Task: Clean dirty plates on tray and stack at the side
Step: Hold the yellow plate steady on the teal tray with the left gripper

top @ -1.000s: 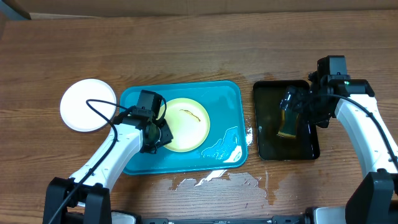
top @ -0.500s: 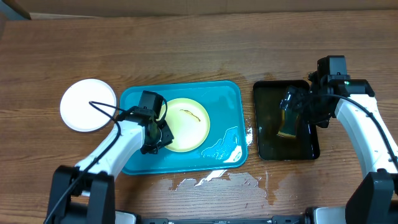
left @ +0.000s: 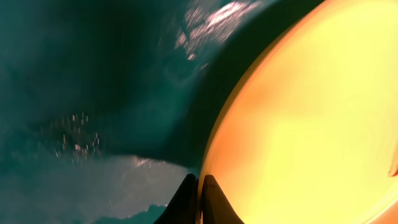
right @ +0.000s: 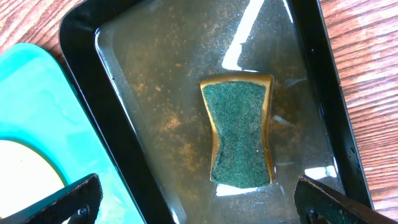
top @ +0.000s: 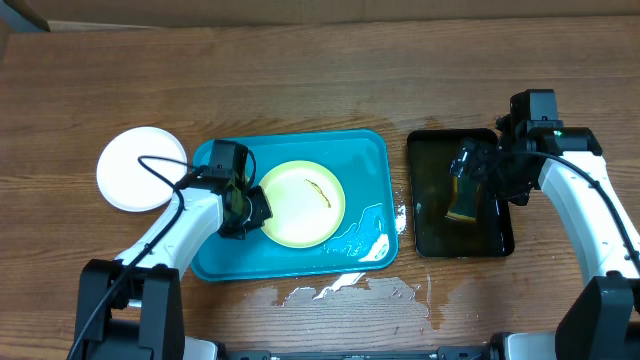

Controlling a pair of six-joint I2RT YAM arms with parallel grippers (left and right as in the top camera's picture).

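A pale yellow plate (top: pixel 305 208) with a thin dark smear lies in the turquoise tray (top: pixel 362 158). My left gripper (top: pixel 248 206) is shut on the plate's left rim. In the left wrist view the fingertips (left: pixel 199 190) pinch the edge of the plate (left: pixel 311 124) over the wet tray (left: pixel 93 74). A white plate (top: pixel 142 167) lies on the table to the left of the tray. I see no separate third plate. My right gripper (top: pixel 478 176) is open and empty, and hangs over the black tray (top: pixel 430 240).
A green-and-yellow sponge (right: pixel 239 130) lies in shallow murky water in the black tray (right: pixel 81 56), below my right gripper's fingers (right: pixel 199 205). Spilled water (top: pixel 340 288) lies on the wooden table in front of the turquoise tray, which is also wet at its right end.
The yellow plate has shifted a little to the right and turned slightly in the tray. My left gripper has moved a little left and back. The right arm has not moved.
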